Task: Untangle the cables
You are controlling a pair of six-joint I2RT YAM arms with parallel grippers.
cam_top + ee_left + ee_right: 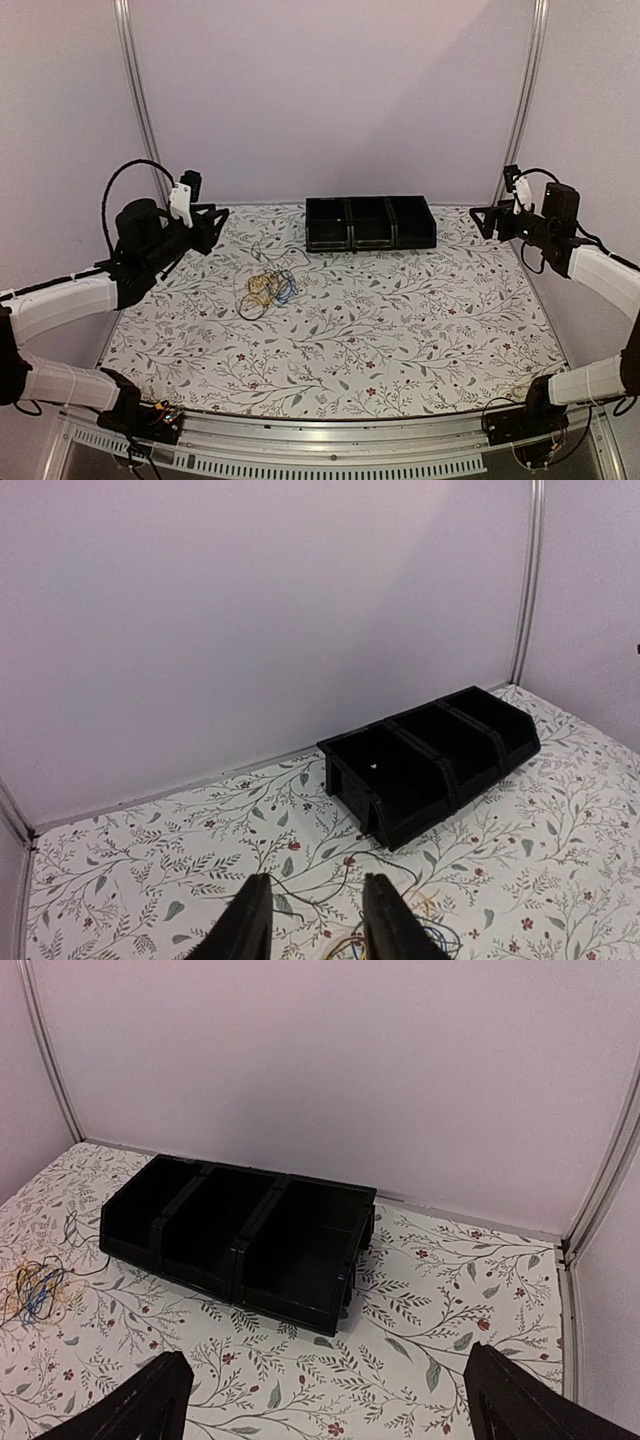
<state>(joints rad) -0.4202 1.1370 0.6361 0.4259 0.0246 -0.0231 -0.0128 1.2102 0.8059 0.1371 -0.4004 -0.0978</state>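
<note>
The cables [268,290] lie in one loose tangle of yellow-orange, blue, dark and whitish loops on the flowered tablecloth, left of centre. My left gripper [214,226] hangs in the air behind and left of them. In the left wrist view its fingers [250,925] stand a narrow gap apart with nothing between them, and the cables [425,935] show just below and to the right. My right gripper [484,218] is raised at the far right, well away from the tangle. It is wide open [325,1395] and empty, with the cables [35,1290] at the left edge.
A black bin with three compartments [370,222] stands at the back centre, also seen as the black bin [430,760] and the black bin [240,1230]. A thin dark strand runs from the tangle toward it. Pale walls and metal posts [140,110] close in the table.
</note>
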